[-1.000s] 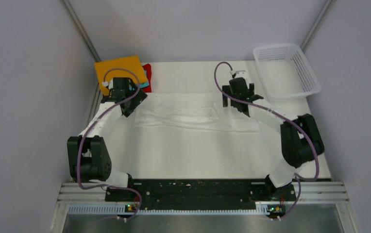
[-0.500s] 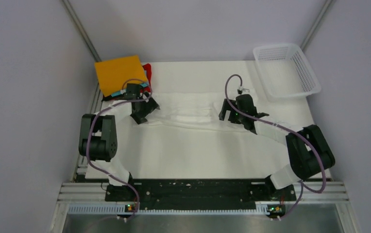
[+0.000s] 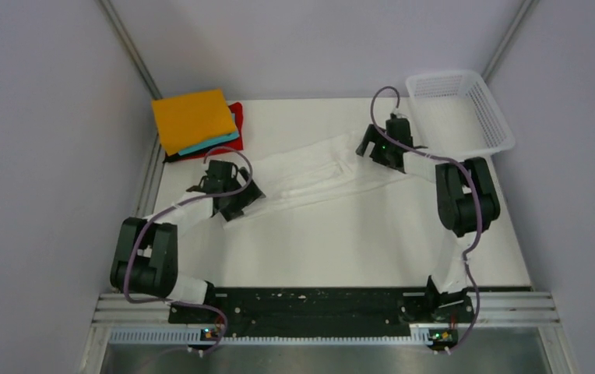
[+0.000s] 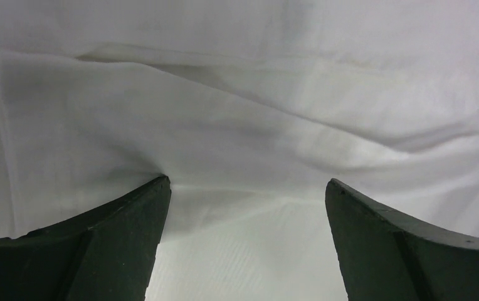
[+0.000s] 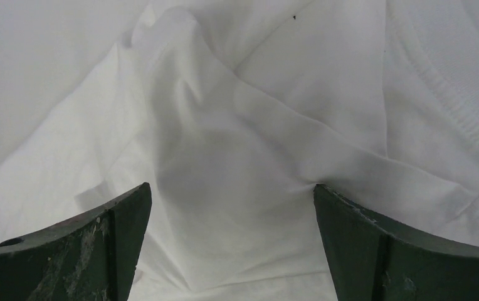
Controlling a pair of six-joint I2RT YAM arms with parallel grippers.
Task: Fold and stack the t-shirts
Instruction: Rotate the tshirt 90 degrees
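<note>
Nearest you, the left end effector [image 3: 234, 201] rests released, fingers spread, on one end of the plain white cotton t-shirt [image 3: 310, 175]. The shirt lies mid-surface [image 3: 341, 241] as a rumpled narrow band, its long axis running near-left to far-right. There the right end effector [image 3: 384, 148], also released, meets it. Far left, a folded orange t-shirt [image 3: 193, 118] tops a teal t-shirt [image 3: 220, 143] and a red t-shirt [image 3: 237, 113]. Only the white one seems left to finish.

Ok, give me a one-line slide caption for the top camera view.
Left gripper and right gripper at opposite ends of the white tee lying diagonally on the table, orange-topped folded stack far left.
</note>
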